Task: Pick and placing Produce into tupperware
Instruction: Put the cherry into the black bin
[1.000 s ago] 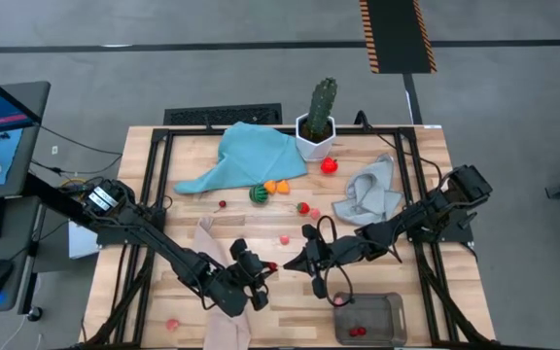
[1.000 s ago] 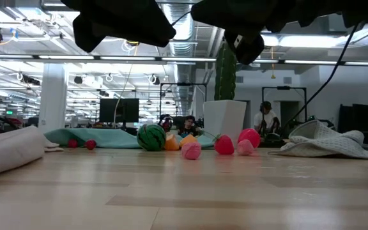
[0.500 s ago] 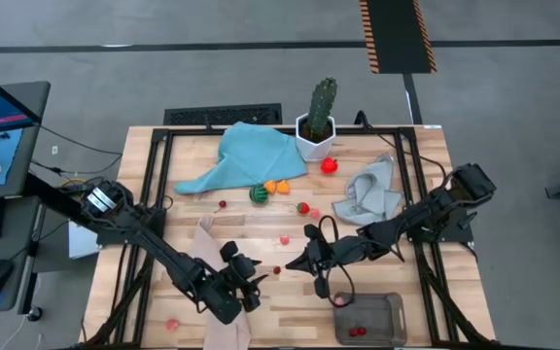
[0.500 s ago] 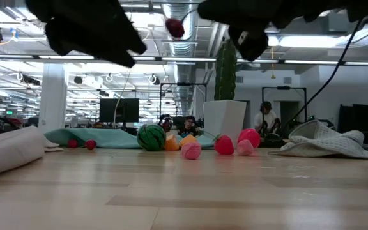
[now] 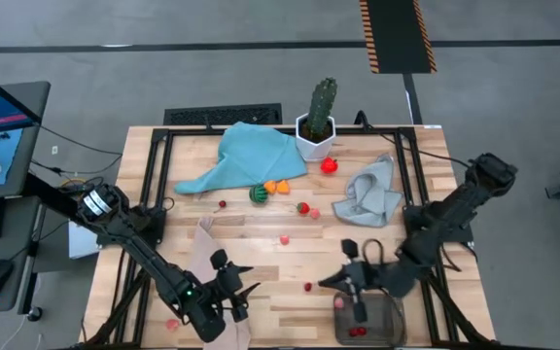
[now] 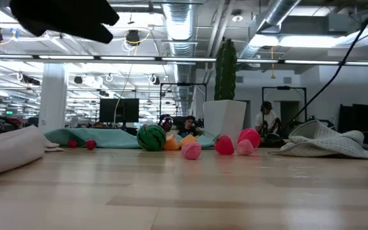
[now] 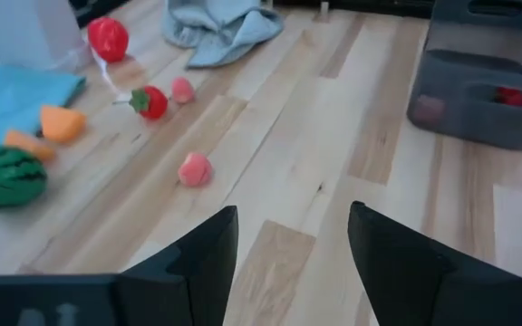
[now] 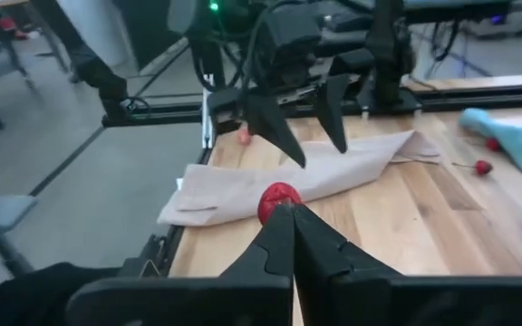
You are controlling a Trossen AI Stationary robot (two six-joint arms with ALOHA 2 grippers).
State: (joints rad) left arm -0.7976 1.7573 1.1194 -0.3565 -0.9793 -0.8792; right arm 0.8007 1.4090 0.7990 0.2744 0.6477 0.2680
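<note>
From above, you have the left gripper [image 5: 233,290] at the near left part of the table [image 5: 261,219], over the beige cloth [image 5: 205,258], its two fingers spread and empty. Your right gripper [image 5: 331,283] sits near the front edge, just beside the tupperware [image 5: 369,319], which holds a couple of red pieces. A small red piece [image 5: 308,287] shows just off its fingertips; from this height you cannot tell whether it is pinched or lying on the wood. The rest of the produce is scattered mid-table: a green striped ball [image 5: 258,193] and orange pieces [image 5: 277,187] by the teal cloth [image 5: 249,156], a strawberry [image 5: 303,208], a pink piece [image 5: 285,238], and a red one [image 5: 330,165] beside the cactus pot [image 5: 316,142]. A grey cloth [image 5: 369,192] lies to the right.

At table height, you see the striped ball [image 6: 151,137], pink and red pieces [image 6: 224,145] and the white pot [image 6: 224,119] in a row across the far side; a dark arm part hangs at the top left.

Your left wrist camera looks past parted fingers [image 7: 202,263] at bare wood, with the tub [image 7: 481,95] beyond and the strawberry [image 7: 151,101] farther off.

Your right wrist camera settles it: the fingers [image 8: 290,240] are pressed together on a small red fruit [image 8: 279,201] at their tips, with the left gripper [image 8: 299,122] opposite, open over the beige cloth [image 8: 315,174].
</note>
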